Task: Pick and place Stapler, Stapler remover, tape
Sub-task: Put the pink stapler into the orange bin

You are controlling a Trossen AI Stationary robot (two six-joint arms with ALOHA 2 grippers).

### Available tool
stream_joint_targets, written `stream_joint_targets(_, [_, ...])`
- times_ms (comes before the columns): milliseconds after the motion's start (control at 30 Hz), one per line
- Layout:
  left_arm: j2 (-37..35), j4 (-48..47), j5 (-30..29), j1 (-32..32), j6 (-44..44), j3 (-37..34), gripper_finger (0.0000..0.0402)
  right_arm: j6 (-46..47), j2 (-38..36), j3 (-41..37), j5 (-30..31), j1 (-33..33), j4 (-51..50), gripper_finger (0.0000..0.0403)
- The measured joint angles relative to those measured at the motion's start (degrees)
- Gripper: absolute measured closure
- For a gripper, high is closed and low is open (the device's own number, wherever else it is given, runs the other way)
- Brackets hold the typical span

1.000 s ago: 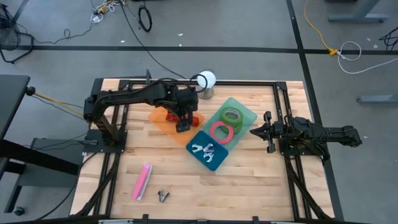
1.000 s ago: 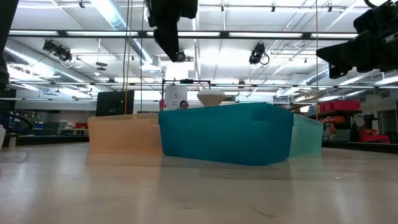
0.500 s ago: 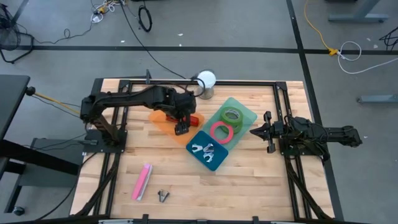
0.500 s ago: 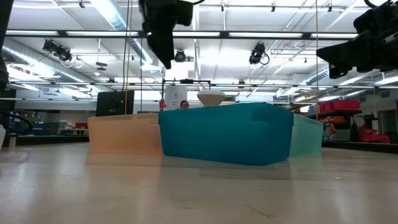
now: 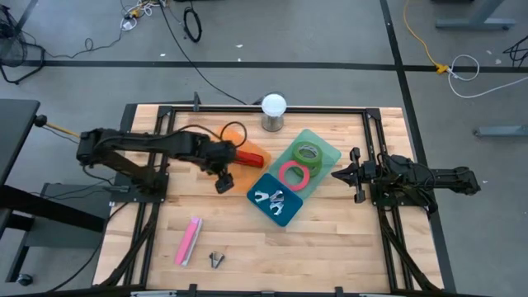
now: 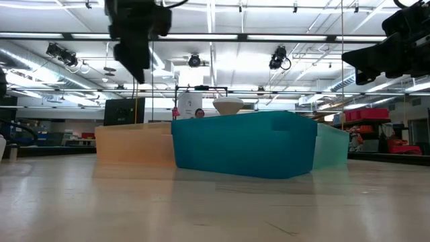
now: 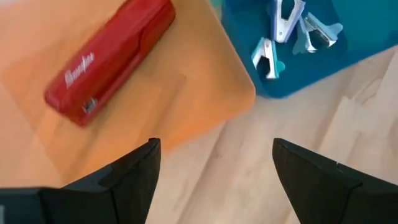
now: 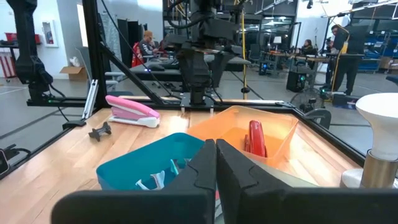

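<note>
A red stapler lies flat in the orange tray; the left wrist view shows the stapler too. Silver staple removers lie in the blue tray. A green tape roll and a pink tape roll lie in the green tray. My left gripper hangs open above the bare table, just off the orange tray's near edge, with nothing between its fingers. My right gripper waits shut at the table's right side, pointing level.
A pink stapler and a small dark staple remover lie on the table near its front left. A white-topped metal stand is at the far edge. Bare wood lies between the trays and the near edge.
My left gripper, open throughout, has drawn back from above the orange tray toward the table's left and near edges, sinking a little and rolling about its own axis. The red stapler has stayed in the orange tray.
</note>
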Motion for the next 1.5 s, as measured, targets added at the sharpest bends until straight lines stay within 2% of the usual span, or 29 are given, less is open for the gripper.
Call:
stream_joint_targets(333, [-6.6, -6.1, -1.6, -7.2, -11.1, -5.3, 0.0093, 0.0, 0.0, 0.0, 0.0, 0.0, 0.0, 0.0392])
stream_joint_targets(567, [-6.5, -7.0, 1.5, -12.0, -14.3, -7.1, 0.0093, 0.0, 0.0, 0.0, 0.0, 0.0, 0.0, 0.0392])
stream_joint_targets(833, [-6.5, -9.3, 4.9, -16.1, -26.1, -7.2, 0.0093, 0.0, 0.0, 0.0, 0.0, 0.0, 0.0, 0.0392])
stream_joint_targets(1100, [-6.5, -9.9, 5.0, -19.9, -31.2, -7.2, 0.0093, 0.0, 0.0, 0.0, 0.0, 0.0, 0.0, 0.0392])
stream_joint_targets(1500, [-5.6, -9.8, 4.7, -30.1, -40.4, -7.2, 0.0093, 0.0, 0.0, 0.0, 0.0, 0.0, 0.0, 0.0392])
